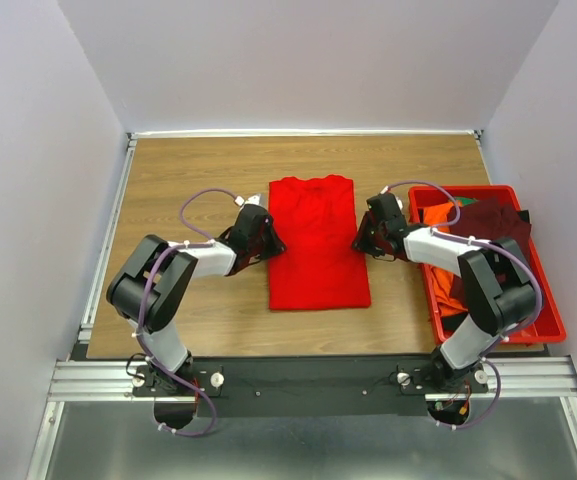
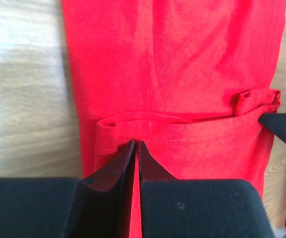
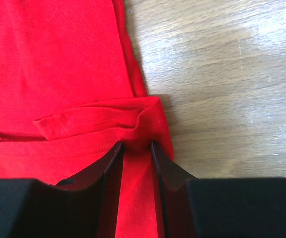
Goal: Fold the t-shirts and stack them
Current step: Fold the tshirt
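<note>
A bright red t-shirt (image 1: 313,240) lies on the wooden table (image 1: 188,170), folded into a broad rectangle with the collar at the far end. My left gripper (image 1: 271,243) is at its left edge, and my right gripper (image 1: 360,240) is at its right edge, about mid-length. In the left wrist view the gripper (image 2: 136,144) is shut on a thin fold of the red t-shirt (image 2: 172,74). In the right wrist view the gripper (image 3: 137,145) is slightly open over a bunched fold of the red t-shirt (image 3: 53,64). An orange t-shirt (image 1: 442,216) and a dark maroon t-shirt (image 1: 490,216) lie crumpled in the bin.
A rigid red plastic bin (image 1: 551,325) stands at the table's right side, close behind my right arm. White walls enclose the table on the left, back and right. A metal rail (image 1: 308,378) runs along the near edge.
</note>
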Robot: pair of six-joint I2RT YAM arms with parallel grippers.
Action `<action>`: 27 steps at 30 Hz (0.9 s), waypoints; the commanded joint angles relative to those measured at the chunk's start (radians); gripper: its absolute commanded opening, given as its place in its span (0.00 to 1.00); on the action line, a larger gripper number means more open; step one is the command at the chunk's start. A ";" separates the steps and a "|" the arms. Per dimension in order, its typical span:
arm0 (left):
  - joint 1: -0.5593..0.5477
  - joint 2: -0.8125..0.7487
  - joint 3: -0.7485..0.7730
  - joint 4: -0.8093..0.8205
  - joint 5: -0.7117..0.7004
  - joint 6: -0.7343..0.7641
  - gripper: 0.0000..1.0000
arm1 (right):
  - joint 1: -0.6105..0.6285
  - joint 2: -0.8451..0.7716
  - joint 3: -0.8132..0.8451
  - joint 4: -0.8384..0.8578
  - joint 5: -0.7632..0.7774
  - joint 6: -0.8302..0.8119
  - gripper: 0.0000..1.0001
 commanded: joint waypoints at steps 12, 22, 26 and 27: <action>0.033 -0.177 0.089 -0.097 0.026 0.132 0.32 | -0.003 -0.167 0.073 -0.152 0.046 -0.060 0.54; 0.023 -0.517 -0.164 -0.284 0.027 0.052 0.37 | -0.003 -0.501 -0.181 -0.325 -0.198 0.001 0.57; -0.038 -0.627 -0.295 -0.295 0.067 0.006 0.40 | 0.000 -0.563 -0.296 -0.336 -0.259 0.047 0.56; -0.051 -0.638 -0.309 -0.296 0.073 0.000 0.41 | 0.000 -0.571 -0.304 -0.336 -0.261 0.052 0.56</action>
